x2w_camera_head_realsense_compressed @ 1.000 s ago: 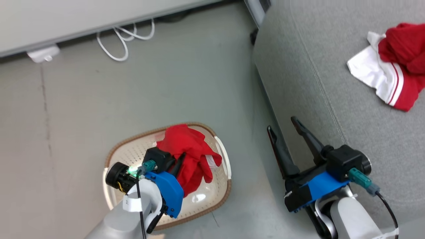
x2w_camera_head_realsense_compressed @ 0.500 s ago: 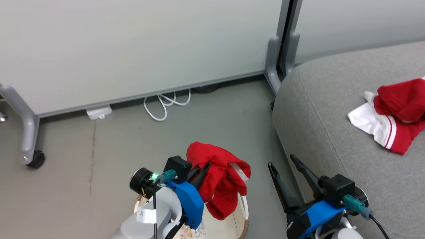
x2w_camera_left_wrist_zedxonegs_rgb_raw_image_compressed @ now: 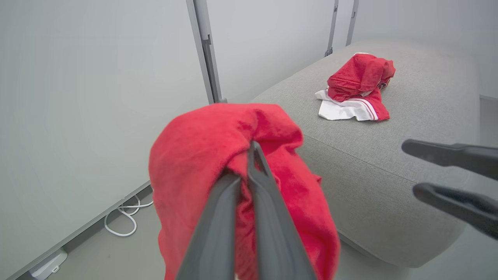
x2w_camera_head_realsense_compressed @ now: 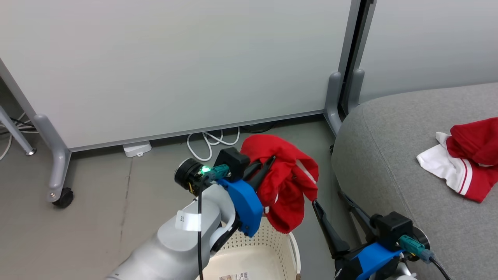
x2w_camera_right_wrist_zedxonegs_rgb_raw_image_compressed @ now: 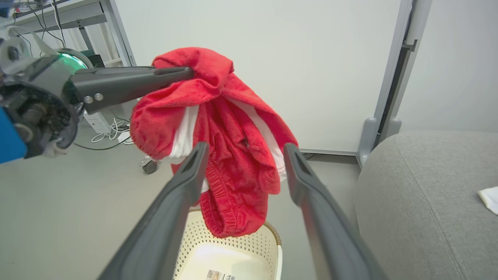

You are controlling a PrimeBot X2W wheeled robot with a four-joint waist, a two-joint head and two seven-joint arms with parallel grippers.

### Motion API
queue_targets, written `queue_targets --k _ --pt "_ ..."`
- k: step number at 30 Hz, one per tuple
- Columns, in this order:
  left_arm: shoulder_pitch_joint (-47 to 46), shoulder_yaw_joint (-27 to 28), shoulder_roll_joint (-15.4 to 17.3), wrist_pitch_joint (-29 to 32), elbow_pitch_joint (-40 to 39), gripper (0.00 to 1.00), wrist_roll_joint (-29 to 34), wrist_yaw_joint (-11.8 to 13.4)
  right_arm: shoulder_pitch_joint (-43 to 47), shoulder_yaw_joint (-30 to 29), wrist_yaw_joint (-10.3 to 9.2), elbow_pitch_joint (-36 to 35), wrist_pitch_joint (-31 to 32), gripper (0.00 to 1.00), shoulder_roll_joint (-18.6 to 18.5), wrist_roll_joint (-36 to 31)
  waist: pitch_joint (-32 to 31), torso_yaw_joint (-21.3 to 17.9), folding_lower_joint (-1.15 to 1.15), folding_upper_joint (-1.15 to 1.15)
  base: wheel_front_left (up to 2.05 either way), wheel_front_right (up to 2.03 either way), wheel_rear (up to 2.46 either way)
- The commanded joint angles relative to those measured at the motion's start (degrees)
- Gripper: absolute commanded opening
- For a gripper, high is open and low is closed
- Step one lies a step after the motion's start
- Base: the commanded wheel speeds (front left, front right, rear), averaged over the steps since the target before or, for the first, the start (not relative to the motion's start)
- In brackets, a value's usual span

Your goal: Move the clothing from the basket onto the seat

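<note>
The red garment (x2w_camera_head_realsense_compressed: 288, 190), crumpled, with white stripes and an elastic waistband, hangs from the left gripper (x2w_camera_head_realsense_compressed: 268, 165), above the basket (x2w_camera_head_realsense_compressed: 272, 241); the left forearm (x2w_camera_head_realsense_compressed: 175, 245) angles upward, fingers clamped on the top fold. Just right, the right gripper (x2w_camera_head_realsense_compressed: 328, 199) stands empty, fingers spread wide, beside the seat (x2w_camera_head_realsense_compressed: 408, 163); farther right, a second red-and-white garment (x2w_camera_head_realsense_compressed: 463, 167) lies on it.

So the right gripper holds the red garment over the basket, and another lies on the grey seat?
No, the left gripper holds the red garment over the basket; the head view shows it. Another garment does lie on the grey seat.
</note>
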Motion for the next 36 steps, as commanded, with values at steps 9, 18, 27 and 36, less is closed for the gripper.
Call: queue_targets --k 9,18,27,36 --pt "-4.7 -1.0 -0.5 2.7 -1.9 0.00 -2.6 -0.1 1.6 -0.5 0.01 -0.4 0.5 1.00 0.3 0.1 -0.9 1.0 0.01 -0.01 0.00 0.00 0.00" --pt "-5.2 -1.5 -0.7 2.8 -2.2 0.00 -3.3 -0.1 1.8 -0.2 0.01 -0.6 0.6 1.00 0.5 0.2 -1.1 1.6 0.01 -0.01 0.00 0.00 0.00" --pt "-5.4 -1.7 -0.7 2.2 -2.1 0.00 -3.5 0.1 -1.4 2.6 0.01 1.9 0.4 1.00 -0.4 -1.6 -0.5 1.5 0.01 -0.01 0.00 0.00 0.00" --pt "-5.5 -2.1 -1.1 2.5 -2.6 0.00 -3.9 0.3 -10.2 5.6 0.01 12.7 -3.1 1.00 0.4 -3.9 0.6 1.6 0.01 -0.01 0.00 0.00 0.00"
